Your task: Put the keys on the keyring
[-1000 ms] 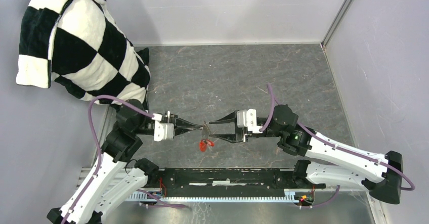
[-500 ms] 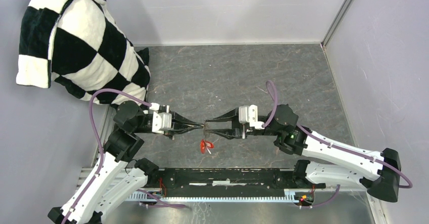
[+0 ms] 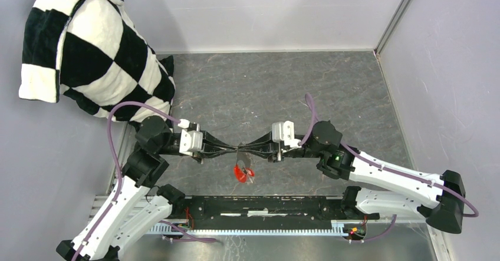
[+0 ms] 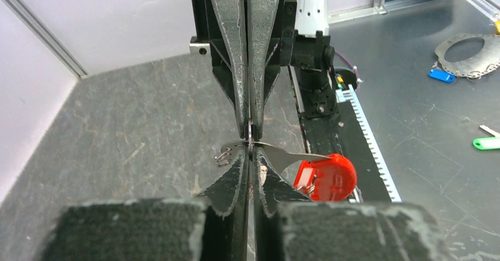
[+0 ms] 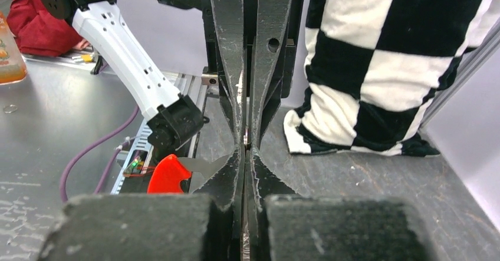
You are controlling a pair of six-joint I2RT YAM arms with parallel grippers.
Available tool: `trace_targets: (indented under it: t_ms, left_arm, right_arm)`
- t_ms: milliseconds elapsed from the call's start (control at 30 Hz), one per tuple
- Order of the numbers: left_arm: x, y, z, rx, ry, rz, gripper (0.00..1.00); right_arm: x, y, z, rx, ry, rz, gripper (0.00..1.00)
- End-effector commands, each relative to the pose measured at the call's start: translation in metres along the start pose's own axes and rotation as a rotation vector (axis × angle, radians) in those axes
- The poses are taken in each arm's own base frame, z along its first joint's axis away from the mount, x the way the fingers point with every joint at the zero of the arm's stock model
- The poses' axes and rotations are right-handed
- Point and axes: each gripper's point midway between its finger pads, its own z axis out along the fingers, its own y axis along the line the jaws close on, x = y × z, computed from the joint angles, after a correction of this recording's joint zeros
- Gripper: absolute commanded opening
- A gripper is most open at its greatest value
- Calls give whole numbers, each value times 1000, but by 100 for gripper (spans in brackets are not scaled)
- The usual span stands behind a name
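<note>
Top external, left gripper (image 3: 236,149): clamped on thin silvery metal keyring (image 4: 250,145)
Right gripper (image 3: 246,150): closed, tips touching ring
Red-headed silvery key (image 3: 239,172): 6 o'clock of tips

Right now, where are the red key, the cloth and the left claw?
Red key (image 4: 327,178): left wrist view, red head.
Cloth (image 3: 82,58): top view, black square.
Left claw (image 4: 250,156): left wrist view, fingertips.

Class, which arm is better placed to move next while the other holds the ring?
Right, probably: left tool and right tool are both shut on the ring, but the left arm is folded close beside the cushion.
</note>
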Motion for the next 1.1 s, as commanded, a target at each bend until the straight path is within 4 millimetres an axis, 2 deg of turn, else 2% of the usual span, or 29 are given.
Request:
trace_targets:
  t_ms: [0, 133, 667, 767, 833, 1067]
  left_arm:
    - [10, -6, -2, 50, 54, 15, 12]
    - [17, -2, -3, 28, 93, -10, 20]
    - [11, -6, 1, 60, 60, -62, 22]
    - [11, -7, 1, 59, 59, -68, 32]
    - [11, -8, 0, 58, 58, -70, 35]
    - [17, -5, -1, 24, 72, -77, 24]
  right_arm:
    - [-12, -12, -1, 54, 26, -14, 1]
    - [-6, -13, -7, 60, 88, -17, 1]
    - [-2, -15, -1, 55, 121, -6, 1]
    - [0, -18, -2, 71, 129, -6, 1]
    - [0, -21, -4, 90, 134, -9, 0]
    - [1, -22, -4, 98, 132, -8, 1]
